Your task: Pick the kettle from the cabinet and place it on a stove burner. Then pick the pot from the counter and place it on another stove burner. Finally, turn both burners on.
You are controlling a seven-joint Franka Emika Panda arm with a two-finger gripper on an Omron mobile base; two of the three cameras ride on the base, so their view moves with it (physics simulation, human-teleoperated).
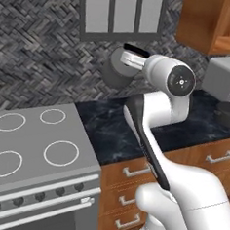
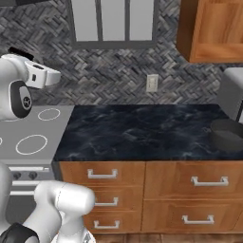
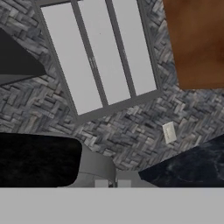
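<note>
I am holding the kettle (image 1: 115, 68) tight in my gripper (image 1: 122, 59), high over the counter (image 2: 142, 130), and I am thinking I should carry it slowly and level to a stove (image 1: 31, 144) ring.

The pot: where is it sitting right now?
The pot rests on the counter at its far right end, beside a grey appliance and below the cabinet; in the left base view it sits at the right edge.
</note>
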